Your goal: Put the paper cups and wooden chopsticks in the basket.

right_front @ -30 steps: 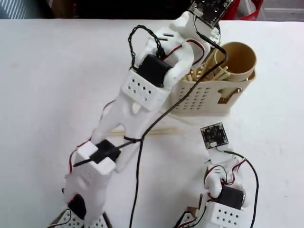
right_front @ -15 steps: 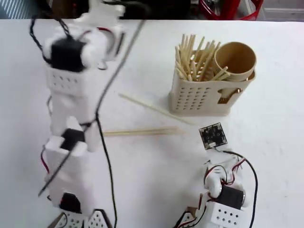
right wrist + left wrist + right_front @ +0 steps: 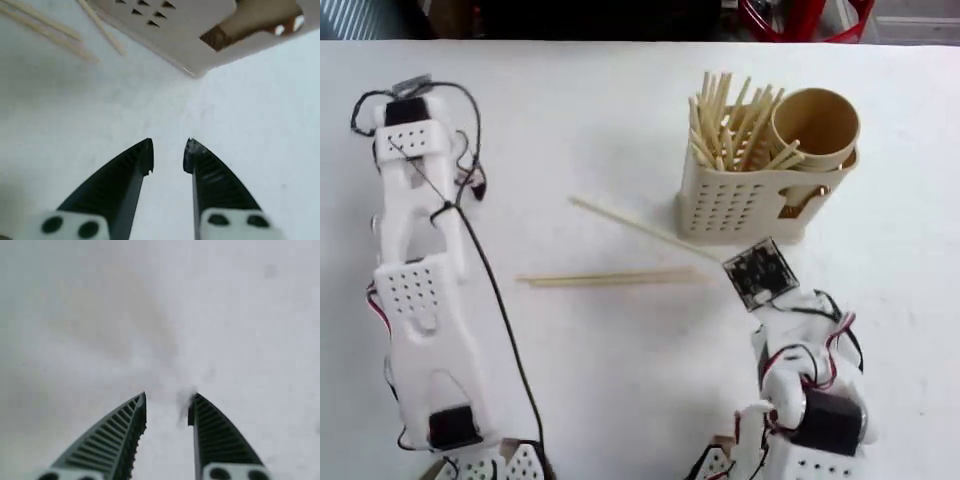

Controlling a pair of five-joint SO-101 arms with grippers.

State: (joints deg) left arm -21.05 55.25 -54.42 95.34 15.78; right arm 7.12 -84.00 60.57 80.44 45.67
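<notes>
The cream basket (image 3: 740, 205) stands at the back right and holds several wooden chopsticks (image 3: 730, 125) upright beside stacked paper cups (image 3: 817, 125). A pair of loose chopsticks (image 3: 610, 278) lies flat on the table left of the basket. A single chopstick (image 3: 640, 228) lies slanted toward the basket's base. My left gripper (image 3: 167, 402) is open over bare white table, holding nothing; its arm (image 3: 410, 200) lies along the table's left side. My right gripper (image 3: 167, 150) is open and empty just in front of the basket (image 3: 170, 25), with the loose chopsticks (image 3: 45, 25) nearby.
The white table (image 3: 570, 380) has free room in the middle and front. The right arm (image 3: 800, 380) sits at the front right, its camera board close to the basket's front. A red object (image 3: 800, 20) lies beyond the table's back edge.
The left arm has swung away from above the basket to the table's far left side. The right arm has edged toward the basket and turned slightly.
</notes>
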